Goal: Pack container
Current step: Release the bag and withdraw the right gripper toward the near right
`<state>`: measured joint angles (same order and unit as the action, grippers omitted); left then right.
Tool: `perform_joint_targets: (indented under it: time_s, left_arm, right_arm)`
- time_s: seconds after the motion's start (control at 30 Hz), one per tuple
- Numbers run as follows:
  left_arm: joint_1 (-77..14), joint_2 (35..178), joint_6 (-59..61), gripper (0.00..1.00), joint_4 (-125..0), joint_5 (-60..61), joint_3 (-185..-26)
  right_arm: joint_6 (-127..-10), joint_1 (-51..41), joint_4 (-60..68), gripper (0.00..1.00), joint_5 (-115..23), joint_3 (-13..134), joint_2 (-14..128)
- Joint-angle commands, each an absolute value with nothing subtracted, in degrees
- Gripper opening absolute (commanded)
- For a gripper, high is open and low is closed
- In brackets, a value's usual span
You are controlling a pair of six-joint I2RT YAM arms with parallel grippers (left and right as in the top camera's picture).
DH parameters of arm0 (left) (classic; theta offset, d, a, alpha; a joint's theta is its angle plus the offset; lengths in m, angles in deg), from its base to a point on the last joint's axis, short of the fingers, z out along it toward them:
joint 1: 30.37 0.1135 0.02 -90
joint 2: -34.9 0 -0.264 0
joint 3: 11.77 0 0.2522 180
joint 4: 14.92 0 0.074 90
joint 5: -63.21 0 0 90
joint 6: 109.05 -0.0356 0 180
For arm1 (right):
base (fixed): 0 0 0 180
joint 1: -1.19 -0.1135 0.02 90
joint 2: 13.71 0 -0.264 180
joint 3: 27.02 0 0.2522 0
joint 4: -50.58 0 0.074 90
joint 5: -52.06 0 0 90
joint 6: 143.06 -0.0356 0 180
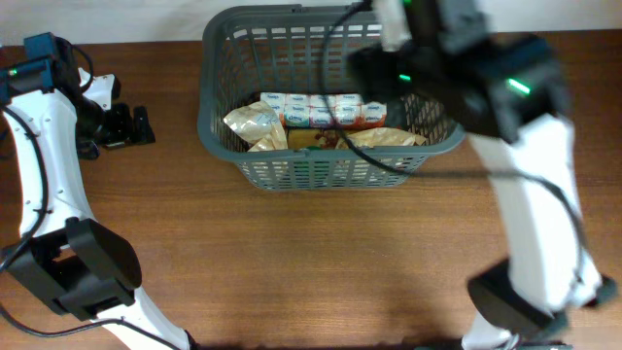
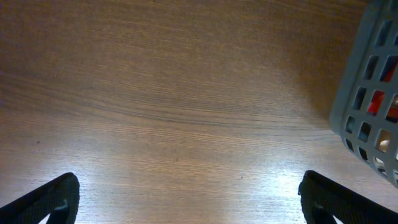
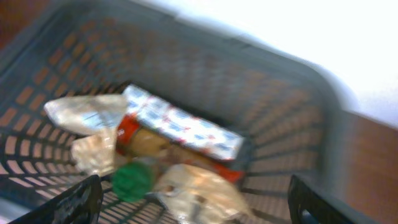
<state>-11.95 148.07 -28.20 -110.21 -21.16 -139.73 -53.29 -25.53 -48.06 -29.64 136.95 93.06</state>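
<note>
The container, a dark grey slotted basket (image 1: 219, 117), stands at the back middle of the table. It holds a white and red box (image 1: 321, 109), crinkly tan bags (image 1: 253, 124) and a green-lidded jar (image 3: 132, 180). My right gripper (image 3: 193, 205) is open and empty, hovering above the items in the basket (image 3: 280, 112); the arm (image 1: 457, 58) covers the basket's right end in the overhead view. My left gripper (image 2: 186, 205) is open and empty well above bare table, left of the basket's corner (image 2: 367, 99); in the overhead view it (image 1: 131, 126) sits at the far left.
Brown wooden table (image 1: 321, 262). A white wall (image 3: 311, 31) lies behind the basket. A black cable (image 1: 335, 97) from the right arm hangs across the basket. The arm bases stand at the front left (image 1: 78, 272) and front right (image 1: 525, 292).
</note>
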Motion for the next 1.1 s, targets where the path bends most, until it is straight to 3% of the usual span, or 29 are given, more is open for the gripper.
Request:
perform_joint_targets:
  time_s: [0.0,0.4,0.5,0.57,1.07]
  left_arm:
    - [-11.8,148.5,-27.6,0.99,-110.1,-20.6,-139.4]
    - [-11.8,148.5,-27.6,0.99,-110.1,-20.6,-139.4]
    - [-11.8,148.5,-27.6,0.99,-110.1,-20.6,-139.4]
    - [-11.8,148.5,-27.6,0.99,-110.1,-20.6,-139.4]
    - [-11.8,148.5,-27.6,0.99,-110.1,-20.6,-139.4]
  right_arm:
    - [-53.4,-25.8,-49.3,0.87,-21.7,137.6,86.5]
    - [-54.2,-25.8,-60.5,0.84,-21.2,136.9,61.4]
    - [-54.2,-25.8,-60.5,0.89,-25.5,132.8,54.4]
    - [-54.9,-25.8,-60.5,0.99,-25.5,131.7,51.7]
    - [-54.8,-25.8,-60.5,0.99,-31.3,131.7,47.4]
